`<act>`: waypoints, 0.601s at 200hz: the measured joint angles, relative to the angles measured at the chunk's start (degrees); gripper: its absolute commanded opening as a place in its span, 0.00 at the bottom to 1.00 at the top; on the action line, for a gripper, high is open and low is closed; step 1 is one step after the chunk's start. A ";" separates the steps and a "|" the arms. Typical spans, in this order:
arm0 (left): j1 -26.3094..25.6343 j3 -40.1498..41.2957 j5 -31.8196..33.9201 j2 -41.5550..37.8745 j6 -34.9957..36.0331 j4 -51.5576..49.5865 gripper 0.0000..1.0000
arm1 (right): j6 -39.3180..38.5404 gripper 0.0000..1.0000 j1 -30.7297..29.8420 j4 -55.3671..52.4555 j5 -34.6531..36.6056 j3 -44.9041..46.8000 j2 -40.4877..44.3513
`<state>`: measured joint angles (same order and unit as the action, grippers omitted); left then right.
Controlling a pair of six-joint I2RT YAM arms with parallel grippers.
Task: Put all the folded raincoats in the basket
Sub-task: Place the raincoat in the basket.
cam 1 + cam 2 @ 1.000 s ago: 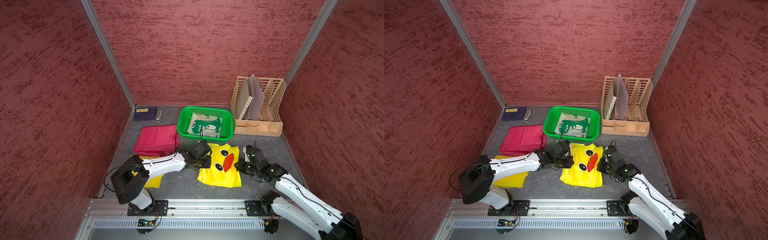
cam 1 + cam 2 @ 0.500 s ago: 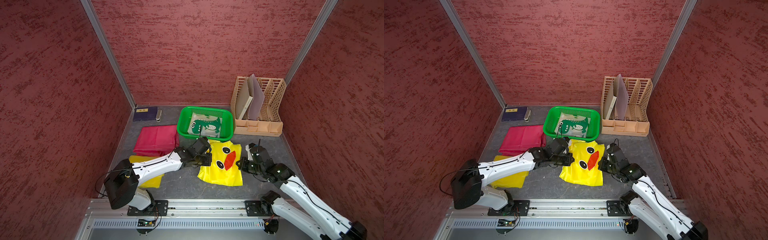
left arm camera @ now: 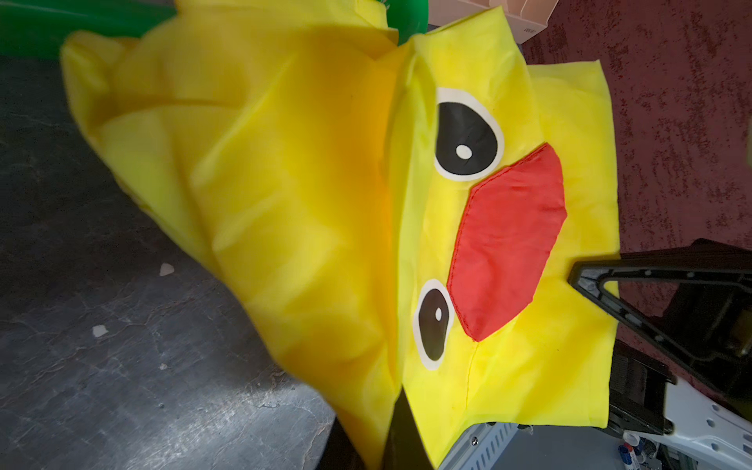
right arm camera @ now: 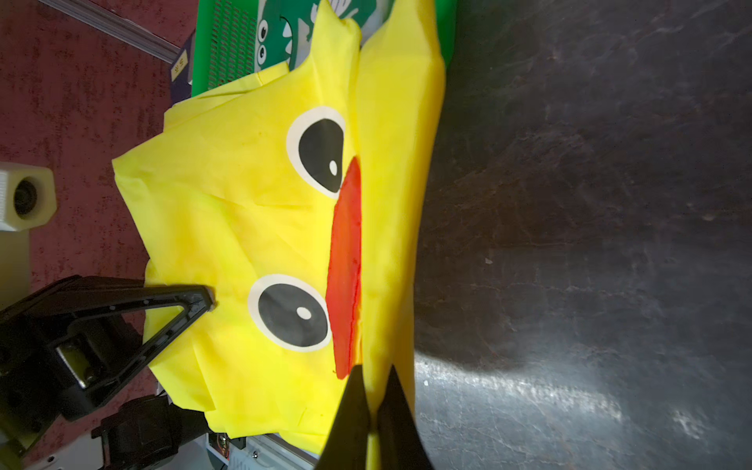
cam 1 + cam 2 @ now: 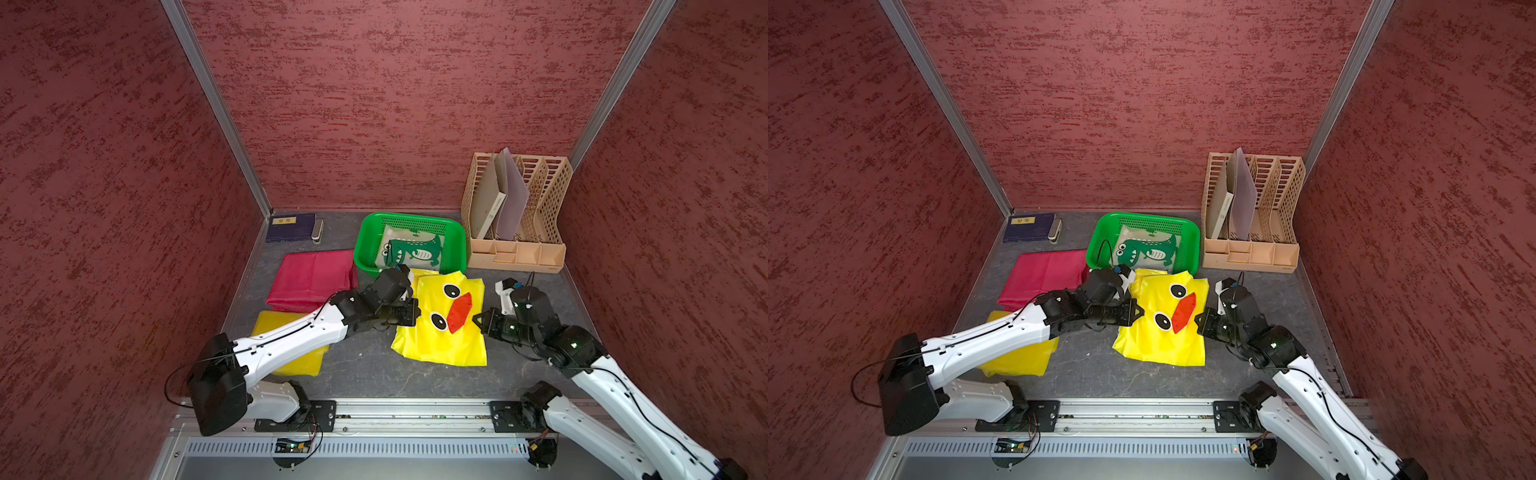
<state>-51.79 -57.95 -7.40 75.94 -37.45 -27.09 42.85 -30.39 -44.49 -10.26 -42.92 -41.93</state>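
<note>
Nearest me, both arms reach in from the rail. The left gripper (image 5: 415, 313) is nipped tight on one side edge of the yellow duck-faced raincoat (image 5: 440, 336), and the right gripper (image 5: 476, 321) pinches the opposite edge, both pairs of jaws pressed together on cloth (the right wrist view shows yellow fabric squeezed between its fingers (image 4: 350, 415)). The raincoat hangs slack between them, near corner drooping low toward the table (image 5: 365, 374), far edge right at the near rim of the green basket (image 5: 365, 245). Mid-carry, I'd say. Next up: raise both sides evenly to clear that rim, push forward, and let go over the dinosaur-print piece (image 5: 415, 251) lying inside.
</note>
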 measured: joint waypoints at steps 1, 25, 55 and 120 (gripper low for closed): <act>0.02 0.00 0.00 -0.13 0.04 0.02 0.00 | 0.00 0.00 0.00 0.02 -0.04 -0.07 -0.04; 0.90 0.00 -0.22 -2.10 0.79 -0.17 0.00 | 0.00 0.00 -0.02 0.42 -1.25 -1.86 -1.14; 3.58 0.00 -2.01 -3.21 1.38 -0.50 0.00 | 0.00 0.00 -0.04 1.25 -2.10 -3.78 -3.30; 9.55 -2.29 -6.38 -1.27 4.17 -1.40 0.00 | -0.39 0.00 -0.07 4.55 -4.07 -8.63 -12.98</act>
<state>-42.24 -60.25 -13.78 74.67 -33.28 -28.49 42.46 -30.46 -39.94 -14.33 -51.55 -54.92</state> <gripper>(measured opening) 0.080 0.065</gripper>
